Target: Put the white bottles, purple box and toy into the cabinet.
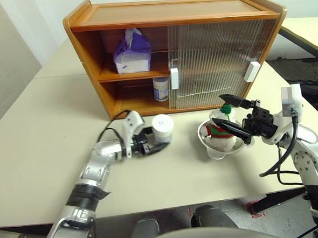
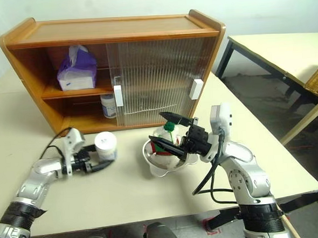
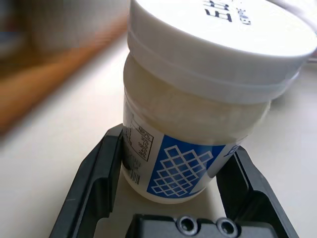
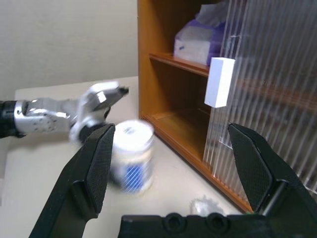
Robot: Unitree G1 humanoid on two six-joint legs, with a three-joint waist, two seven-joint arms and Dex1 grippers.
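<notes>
White bottle point(image 1: 163, 128) is held upright in the left claw just above the worktop point(image 1: 37, 159), in front of the cabinet's point(image 1: 174, 10) open left half. Left claw point(image 3: 168, 188) has a finger on each side of its lower body, right up against the label. Second white bottle point(image 1: 161, 88) sits on the lower shelf, just left of the ribbed sliding door point(image 1: 215, 61). Purple box point(image 1: 131, 51) is on the upper shelf, tissue sticking up. Toy point(image 1: 222, 127) sits in a silver bowl point(image 1: 209, 148) on the worktop, near the cabinet's right half. Right claw point(image 1: 231, 114) hovers over the bowl, fingers spread wide, empty, one above the toy's green hat, one in front of its sweater.
</notes>
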